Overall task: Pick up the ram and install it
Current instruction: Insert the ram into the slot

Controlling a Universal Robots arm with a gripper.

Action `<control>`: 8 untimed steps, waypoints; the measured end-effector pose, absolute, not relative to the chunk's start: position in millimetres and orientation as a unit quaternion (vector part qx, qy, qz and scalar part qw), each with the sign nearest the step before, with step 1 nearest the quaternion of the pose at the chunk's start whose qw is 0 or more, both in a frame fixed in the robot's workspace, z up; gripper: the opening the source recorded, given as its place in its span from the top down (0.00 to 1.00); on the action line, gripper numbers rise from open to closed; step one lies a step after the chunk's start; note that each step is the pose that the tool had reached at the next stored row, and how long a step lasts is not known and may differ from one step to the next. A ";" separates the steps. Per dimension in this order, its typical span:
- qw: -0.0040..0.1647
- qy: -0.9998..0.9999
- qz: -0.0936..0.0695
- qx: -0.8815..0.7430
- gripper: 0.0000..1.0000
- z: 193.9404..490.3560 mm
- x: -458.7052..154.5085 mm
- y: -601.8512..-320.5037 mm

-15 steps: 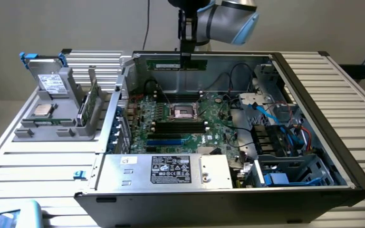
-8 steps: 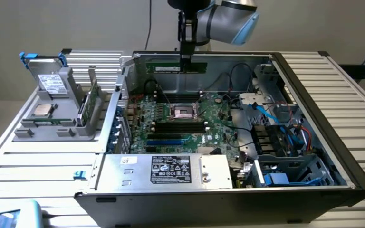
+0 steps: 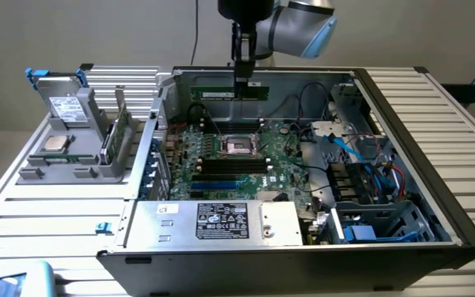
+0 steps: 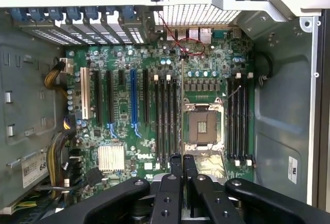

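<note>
The ram (image 3: 218, 93), a long green stick, hangs level over the back of the open computer case (image 3: 402, 136), with my gripper (image 3: 244, 84) shut on its upper edge. It is well above the motherboard (image 3: 286, 162) and its black memory slots (image 3: 233, 164). In the wrist view the gripper (image 4: 183, 163) has its two black fingers (image 4: 176, 171) pressed close together, over the board between the empty processor socket (image 4: 202, 128) and one bank of long memory slots (image 4: 166, 121). A second bank of memory slots (image 4: 238, 121) lies beyond the socket.
A grey holder (image 3: 89, 167) on the exterior view's left carries a square silver chip (image 3: 54, 143), a drive (image 3: 66, 108) and an upright green board (image 3: 118, 136). The power supply (image 3: 213, 223) fills the case's front, a drive cage (image 3: 378, 216) and cables (image 3: 345, 145) its right side.
</note>
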State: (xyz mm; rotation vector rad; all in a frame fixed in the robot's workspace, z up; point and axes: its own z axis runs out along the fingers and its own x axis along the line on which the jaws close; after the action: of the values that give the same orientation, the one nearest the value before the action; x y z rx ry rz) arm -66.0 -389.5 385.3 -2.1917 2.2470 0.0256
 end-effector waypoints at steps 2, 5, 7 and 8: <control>0.001 0.716 0.007 -0.698 0.87 382.8 -66.0 -389.6; 0.001 0.716 0.007 -0.698 0.87 377.5 -65.9 -389.6; 0.000 0.716 0.006 -0.698 0.87 373.8 -65.9 -389.6; 0.000 0.716 0.006 -0.698 0.87 372.0 -65.9 -389.6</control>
State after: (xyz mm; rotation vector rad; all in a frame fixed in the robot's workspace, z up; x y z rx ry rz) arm -65.9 -389.6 372.0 -2.1936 2.2485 0.0178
